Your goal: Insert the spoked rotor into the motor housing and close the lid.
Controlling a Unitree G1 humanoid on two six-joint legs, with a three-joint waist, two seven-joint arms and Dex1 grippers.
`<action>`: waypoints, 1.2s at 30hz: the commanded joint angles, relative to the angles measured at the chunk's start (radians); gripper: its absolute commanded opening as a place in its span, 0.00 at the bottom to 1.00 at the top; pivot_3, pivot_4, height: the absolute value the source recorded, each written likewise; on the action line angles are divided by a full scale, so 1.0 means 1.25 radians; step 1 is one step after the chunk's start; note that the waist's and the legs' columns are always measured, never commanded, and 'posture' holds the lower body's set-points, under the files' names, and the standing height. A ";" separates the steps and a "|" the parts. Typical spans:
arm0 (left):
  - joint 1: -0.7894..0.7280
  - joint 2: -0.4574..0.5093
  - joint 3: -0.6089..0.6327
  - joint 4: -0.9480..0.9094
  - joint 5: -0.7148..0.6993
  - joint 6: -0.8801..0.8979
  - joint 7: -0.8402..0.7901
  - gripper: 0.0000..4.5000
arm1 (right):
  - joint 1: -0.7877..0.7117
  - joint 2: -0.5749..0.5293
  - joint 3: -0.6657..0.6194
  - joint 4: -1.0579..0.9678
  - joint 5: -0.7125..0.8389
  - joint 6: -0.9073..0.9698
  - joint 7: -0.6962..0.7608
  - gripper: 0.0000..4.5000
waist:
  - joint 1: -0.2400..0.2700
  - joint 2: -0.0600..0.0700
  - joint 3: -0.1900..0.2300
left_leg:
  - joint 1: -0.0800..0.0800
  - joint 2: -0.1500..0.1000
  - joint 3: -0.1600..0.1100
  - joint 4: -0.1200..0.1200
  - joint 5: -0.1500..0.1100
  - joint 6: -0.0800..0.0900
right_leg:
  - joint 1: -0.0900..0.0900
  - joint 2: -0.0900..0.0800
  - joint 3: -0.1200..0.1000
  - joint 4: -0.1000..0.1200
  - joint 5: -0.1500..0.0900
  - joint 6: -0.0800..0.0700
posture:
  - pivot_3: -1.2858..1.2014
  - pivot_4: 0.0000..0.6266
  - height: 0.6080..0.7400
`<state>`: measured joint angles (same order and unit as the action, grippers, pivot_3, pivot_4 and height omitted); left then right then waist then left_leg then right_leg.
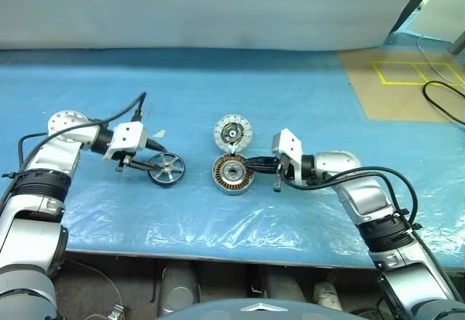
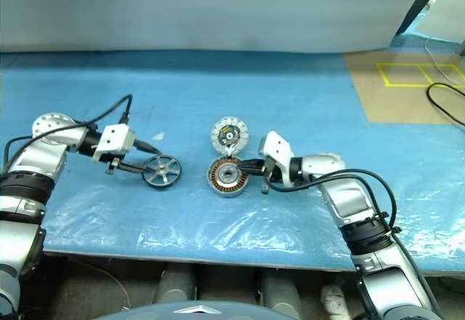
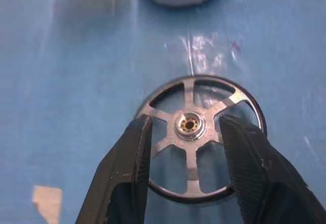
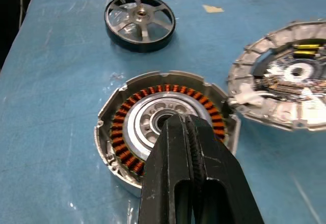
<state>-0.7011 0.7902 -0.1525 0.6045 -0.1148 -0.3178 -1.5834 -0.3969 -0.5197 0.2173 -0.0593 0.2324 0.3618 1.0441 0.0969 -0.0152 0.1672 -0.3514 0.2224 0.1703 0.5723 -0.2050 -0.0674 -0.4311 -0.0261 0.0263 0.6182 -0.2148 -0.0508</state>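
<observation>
The spoked rotor (image 1: 166,168) is held left of centre. My left gripper (image 1: 150,163) is shut on it, one black finger (image 3: 133,158) on each side of its hub. Whether the wheel is off the blue sheet I cannot tell. The motor housing (image 1: 232,173), with copper windings around a silver hub, sits at the centre. My right gripper (image 1: 256,164) is shut and empty, its tips over the housing's hub (image 4: 147,127). The lid (image 1: 232,132), pale with a segmented rim, lies flat just behind the housing.
A blue plastic sheet (image 1: 218,87) covers the table; its front edge (image 1: 218,251) runs below the arms. A small pale scrap (image 1: 159,133) lies behind the rotor. At the far right are a brown board with yellow tape (image 1: 407,73) and a black cable (image 1: 443,102).
</observation>
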 commanded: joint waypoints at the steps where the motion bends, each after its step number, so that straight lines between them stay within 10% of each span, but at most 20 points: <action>1: 0.010 0.010 0.056 -0.113 -0.076 0.080 0.018 0.48 | 0.009 -0.020 -0.042 -0.059 0.049 0.025 0.011 0.00 | 0.000 0.000 0.000 | 0.000 0.000 0.000 0.000 0.000 0.000 | 0.000 0.000 0.000 0.000 0.000 0.000 | 0.52 0.24 1.00; 36: -0.044 0.084 -0.105 -0.009 0.034 -0.024 -0.022 0.48 | 0.051 -0.043 -0.016 -0.104 0.039 0.058 -0.031 0.00 | -0.001 0.000 0.000 | -0.001 0.000 0.000 0.000 0.000 0.000 | -0.002 0.001 0.000 0.000 0.000 0.000 | 0.52 0.24 1.00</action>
<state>-0.7426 0.8955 -0.2822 0.5721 -0.0941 -0.3169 -1.6101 -0.3335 -0.5646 0.2028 -0.1459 0.2747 0.4374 1.0054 0.0960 -0.0153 0.1676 -0.3525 0.2224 0.1708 0.5719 -0.2051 -0.0678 -0.4336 -0.0254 0.0268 0.6185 -0.2149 -0.0507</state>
